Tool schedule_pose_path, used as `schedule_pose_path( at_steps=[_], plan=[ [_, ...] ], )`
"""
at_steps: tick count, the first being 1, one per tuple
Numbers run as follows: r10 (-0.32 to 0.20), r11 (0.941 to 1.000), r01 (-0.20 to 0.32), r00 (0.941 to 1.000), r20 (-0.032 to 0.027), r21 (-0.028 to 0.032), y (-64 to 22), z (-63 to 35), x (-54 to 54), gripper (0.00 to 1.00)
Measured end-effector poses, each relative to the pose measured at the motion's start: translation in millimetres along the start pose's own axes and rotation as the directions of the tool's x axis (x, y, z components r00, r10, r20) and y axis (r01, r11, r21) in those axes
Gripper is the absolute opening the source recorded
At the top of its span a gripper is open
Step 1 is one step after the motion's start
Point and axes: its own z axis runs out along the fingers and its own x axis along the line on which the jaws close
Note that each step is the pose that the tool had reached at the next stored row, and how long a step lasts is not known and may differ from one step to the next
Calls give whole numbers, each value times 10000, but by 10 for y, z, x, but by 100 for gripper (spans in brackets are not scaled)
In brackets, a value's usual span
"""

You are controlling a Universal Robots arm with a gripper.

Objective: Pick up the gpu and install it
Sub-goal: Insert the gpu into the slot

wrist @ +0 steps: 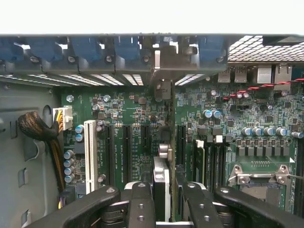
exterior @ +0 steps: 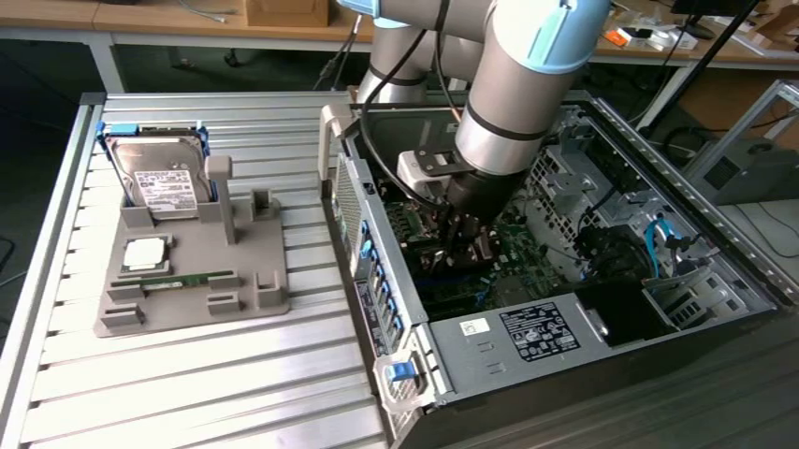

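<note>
Inside the open computer case point(exterior: 587, 309): arm lowered over the motherboard point(wrist: 133, 118), card in hand.

Largest first: the case lies on its side on the slatted table point(exterior: 187, 393); the gripper point(wrist: 164, 199) is clamped on the gpu point(wrist: 161, 175), held edge-on between its fingers point(wrist: 140, 204). The card's long axis runs along the expansion slots point(wrist: 127, 147), bracket end (pale metal) toward the rear slot openings point(wrist: 166, 61). It hangs directly below the hand, just above the board; whether it is seated cannot be told.

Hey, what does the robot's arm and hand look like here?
The arm is a thick silver-grey tube with light blue caps at its joints and a black band near the wrist. A black cable runs along it. The hand is black, with two slim fingers dotted with small screw holes.
</note>
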Motion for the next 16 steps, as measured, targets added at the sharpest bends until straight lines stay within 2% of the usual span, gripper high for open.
schedule_pose_path(
  at_steps=[16],
  plan=[
    [0,10000,0,10000,-2,-1,3,-10,0,28]
  ],
)
